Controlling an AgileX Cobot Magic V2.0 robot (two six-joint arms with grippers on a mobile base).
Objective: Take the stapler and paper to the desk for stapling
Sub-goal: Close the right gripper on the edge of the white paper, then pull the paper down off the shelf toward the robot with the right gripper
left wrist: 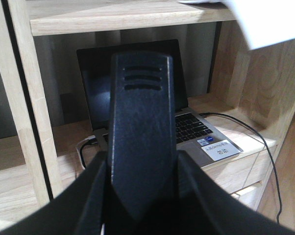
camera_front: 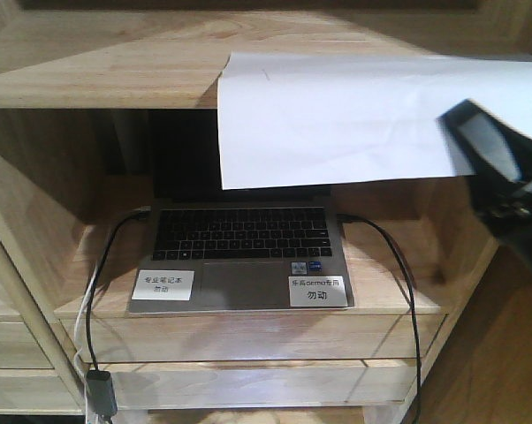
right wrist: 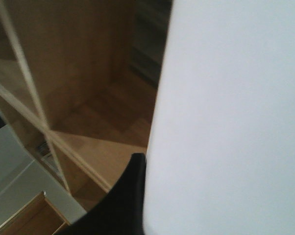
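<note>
Right claw (camera_front: 478,146) is clamped on the right edge of the paper (camera_front: 337,119); the sheet hangs across the front of the shelf board (camera_front: 98,62), hiding the right part of the laptop (camera_front: 239,234) screen. Left claw (left wrist: 141,161) is closed around the stapler (left wrist: 140,112), held upright on the near side of the laptop.

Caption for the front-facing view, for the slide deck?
Right hand holds the white paper by its right edge before the wooden shelving, hiding part of the open laptop's screen.
</note>
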